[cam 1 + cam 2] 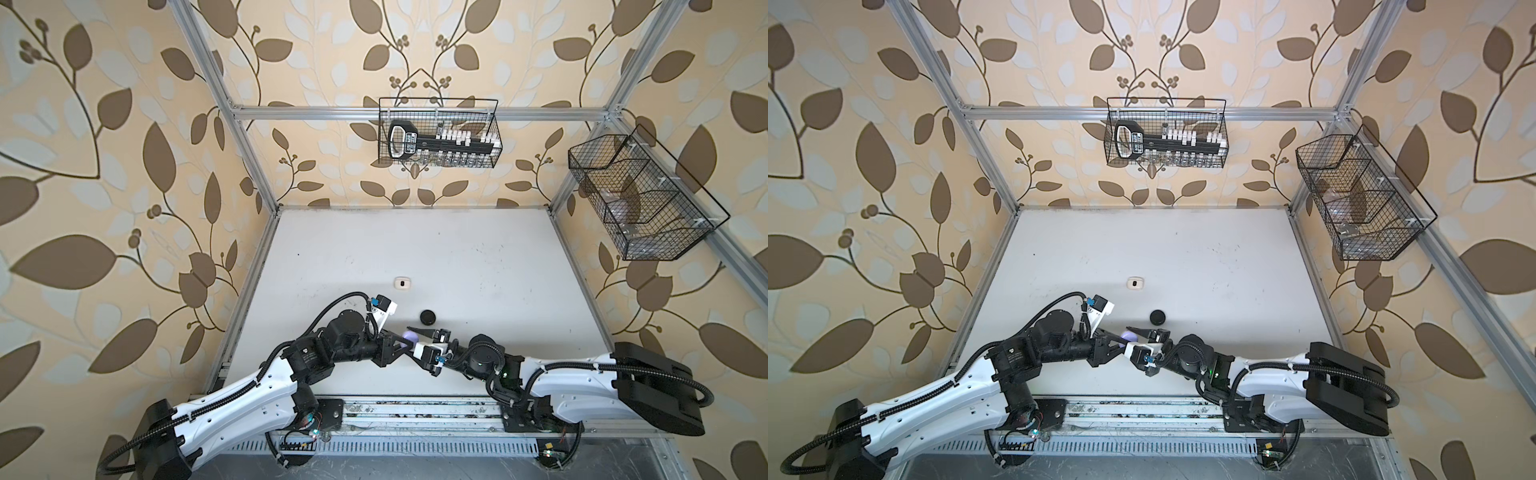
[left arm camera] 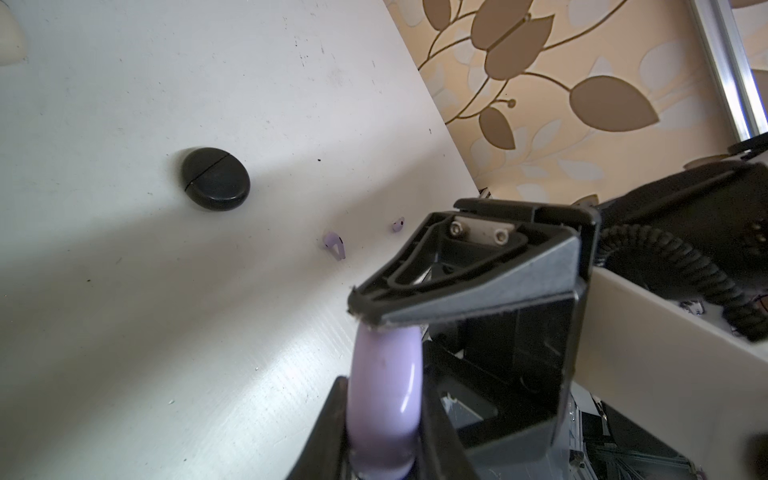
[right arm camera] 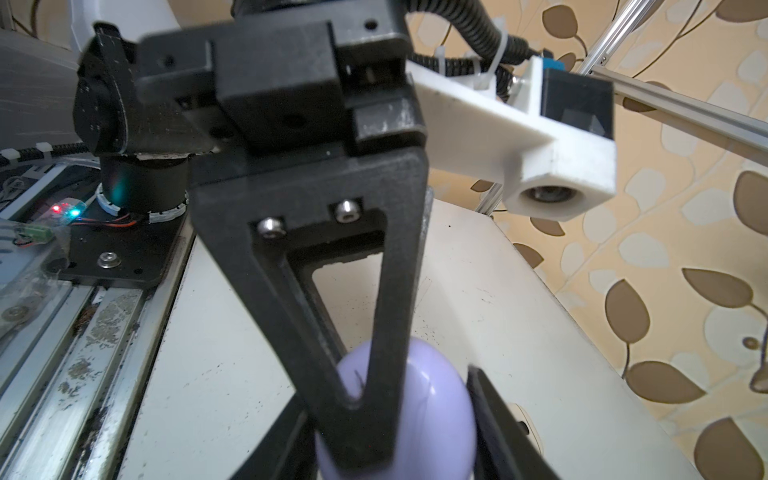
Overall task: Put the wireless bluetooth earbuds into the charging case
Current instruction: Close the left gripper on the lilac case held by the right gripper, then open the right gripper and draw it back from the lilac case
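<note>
A lavender charging case (image 2: 384, 395) hangs above the table's front middle, gripped from both sides. My left gripper (image 2: 384, 370) is shut on its flat sides. My right gripper (image 3: 388, 386) reaches in from the opposite side and is shut on the case's (image 3: 432, 407) ends. In both top views the case (image 1: 409, 336) (image 1: 1128, 334) shows as a small lavender spot where the two grippers meet. Two lavender earbuds (image 2: 333, 245) (image 2: 397, 225) lie loose on the white table beyond the case, seen only in the left wrist view.
A closed black case (image 1: 427, 318) (image 2: 215, 178) lies just behind the grippers. A white case (image 1: 402, 283) (image 3: 528, 428) lies further back. One wire basket (image 1: 440, 133) hangs on the back wall and another wire basket (image 1: 640, 199) on the right frame.
</note>
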Motion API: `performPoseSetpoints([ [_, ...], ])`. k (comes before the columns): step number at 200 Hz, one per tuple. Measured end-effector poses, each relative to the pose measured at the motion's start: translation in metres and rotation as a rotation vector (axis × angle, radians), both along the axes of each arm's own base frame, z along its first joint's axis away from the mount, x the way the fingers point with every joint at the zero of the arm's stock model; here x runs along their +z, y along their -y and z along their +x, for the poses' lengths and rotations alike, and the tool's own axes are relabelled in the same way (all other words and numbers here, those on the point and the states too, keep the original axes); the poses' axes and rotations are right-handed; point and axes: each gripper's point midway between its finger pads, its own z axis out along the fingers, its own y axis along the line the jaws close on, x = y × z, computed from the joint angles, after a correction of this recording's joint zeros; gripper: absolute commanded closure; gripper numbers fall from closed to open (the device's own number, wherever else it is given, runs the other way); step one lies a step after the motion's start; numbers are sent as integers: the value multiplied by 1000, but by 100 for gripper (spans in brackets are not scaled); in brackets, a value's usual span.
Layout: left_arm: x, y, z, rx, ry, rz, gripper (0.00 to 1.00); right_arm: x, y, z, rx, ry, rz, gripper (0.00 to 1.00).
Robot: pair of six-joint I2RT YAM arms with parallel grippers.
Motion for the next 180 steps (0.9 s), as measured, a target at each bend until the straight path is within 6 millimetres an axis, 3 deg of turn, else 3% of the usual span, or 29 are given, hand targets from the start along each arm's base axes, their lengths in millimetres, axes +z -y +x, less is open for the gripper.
performPoseSetpoints([
  [13,0,0,0,-1,0,1,93,0,0,-1,6,-2,0,71],
  [19,0,0,0,-1,0,1,97,0,0,-1,8,-3,0,65],
  [41,-2,0,0,0,-4,7,100,-2,0,-1,8,-26,2,41],
  [51,-4,0,2,6,-4,12,100,-2,0,-2,13,-35,6,35],
  [90,-2,-5,13,68,42,25,100,21,6,-10,30,-89,100,31],
  [126,12,-12,32,145,186,20,100,44,36,-21,17,-163,242,21],
  [154,9,-13,37,142,266,35,100,64,59,-17,-48,-249,374,18],
  [180,5,-8,35,97,317,32,100,67,74,-7,-128,-330,447,19],
])
